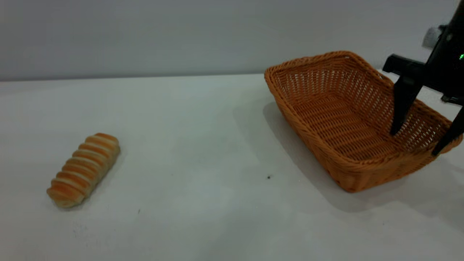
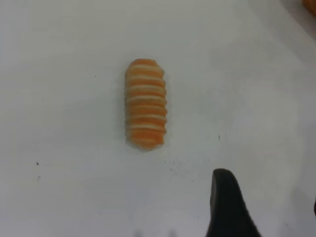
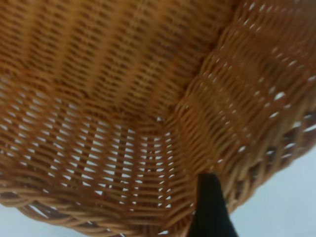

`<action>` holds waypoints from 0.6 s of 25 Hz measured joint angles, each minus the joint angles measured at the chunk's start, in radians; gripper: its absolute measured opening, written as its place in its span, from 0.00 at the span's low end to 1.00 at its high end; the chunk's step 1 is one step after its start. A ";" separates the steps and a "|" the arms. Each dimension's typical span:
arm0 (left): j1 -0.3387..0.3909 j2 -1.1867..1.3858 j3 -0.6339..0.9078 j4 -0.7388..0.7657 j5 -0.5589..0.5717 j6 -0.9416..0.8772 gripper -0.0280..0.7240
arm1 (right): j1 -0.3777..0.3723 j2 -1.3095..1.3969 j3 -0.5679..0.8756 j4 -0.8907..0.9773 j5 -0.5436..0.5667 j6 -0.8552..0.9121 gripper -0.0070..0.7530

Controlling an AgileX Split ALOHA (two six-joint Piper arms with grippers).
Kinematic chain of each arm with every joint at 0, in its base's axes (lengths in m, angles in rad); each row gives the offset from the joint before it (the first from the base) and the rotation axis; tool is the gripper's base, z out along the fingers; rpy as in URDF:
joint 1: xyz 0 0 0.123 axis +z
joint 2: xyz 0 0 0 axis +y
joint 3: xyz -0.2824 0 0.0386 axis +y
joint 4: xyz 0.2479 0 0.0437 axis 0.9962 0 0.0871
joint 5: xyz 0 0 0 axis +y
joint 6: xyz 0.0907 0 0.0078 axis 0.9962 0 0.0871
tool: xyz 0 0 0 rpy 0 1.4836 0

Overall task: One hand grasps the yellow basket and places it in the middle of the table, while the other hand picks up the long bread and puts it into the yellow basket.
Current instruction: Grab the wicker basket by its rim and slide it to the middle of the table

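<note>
Exterior view: right hand [image 1: 420, 141] straddles yellow basket [image 1: 326, 145] wall.

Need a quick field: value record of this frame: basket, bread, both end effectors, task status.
basket: the yellow basket at the table's right side, resting flat, nothing inside
bread: the long bread lying on the table at the left, untouched
right end effector: open, one finger inside the basket, one outside, straddling its right wall
left end effector: above the table near the bread, not touching it; only one finger shows
status: bread not in basket yet
</note>
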 joint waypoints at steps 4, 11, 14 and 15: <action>0.000 0.000 0.000 0.000 0.012 0.000 0.66 | 0.000 0.013 0.000 0.005 -0.006 -0.021 0.78; 0.000 -0.001 0.000 0.000 0.015 0.000 0.66 | 0.000 0.021 0.000 -0.021 -0.043 -0.022 0.78; 0.000 -0.001 0.000 0.000 0.015 0.000 0.66 | 0.000 0.049 0.000 -0.022 -0.048 -0.022 0.78; 0.000 -0.001 0.000 0.000 0.015 0.000 0.66 | 0.000 0.062 0.000 -0.021 -0.050 -0.022 0.78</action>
